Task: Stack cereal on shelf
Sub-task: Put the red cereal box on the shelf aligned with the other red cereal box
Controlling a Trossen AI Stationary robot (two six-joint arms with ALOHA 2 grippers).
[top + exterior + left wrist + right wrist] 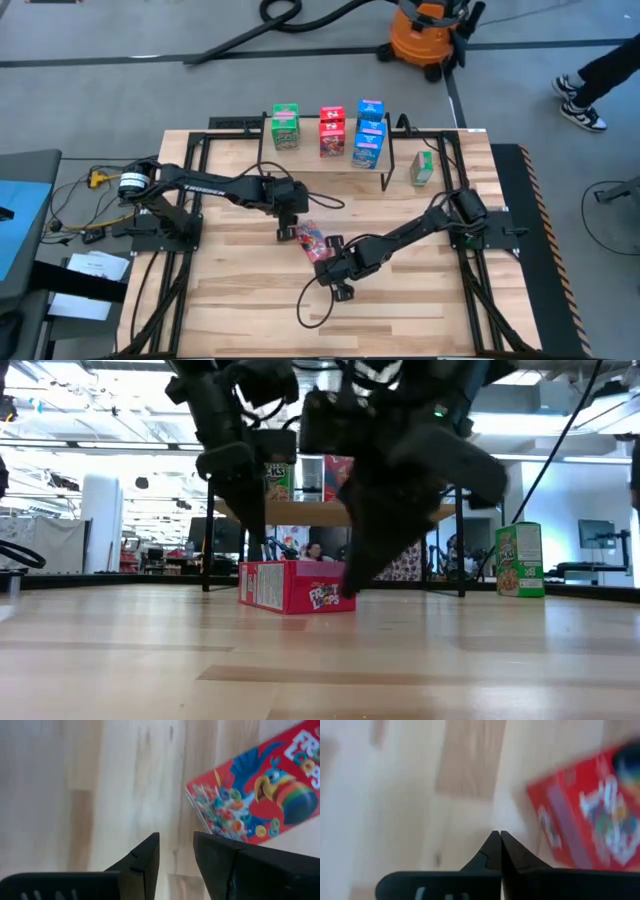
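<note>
A red cereal box (311,240) lies flat on its back on the wooden tabletop (250,300), near the middle, with both arms closing over it from either side. The right gripper (335,277) sits low just beside the box's near end, its fingers (495,851) pressed together with nothing between them. The left gripper (290,228) hangs over the box's far end, its fingers (145,860) parted by a narrow gap and holding nothing; the box's corner shows just past them. From table height the two dark arms crowd in front of the box and hide much of what stands behind. Farther back, a green box (423,168) stands upright alone on the tabletop, off to the right beside the shelf's black legs. At the far edge the shelf (400,128) carries upright boxes in a row: green ones (285,126), red ones (332,132) and blue ones (369,133), stacked by colour. Beyond the table an orange shop vacuum (428,32) stands on the floor with its dark hose (290,20), and a person's shoes (580,103) show at the far right.
</note>
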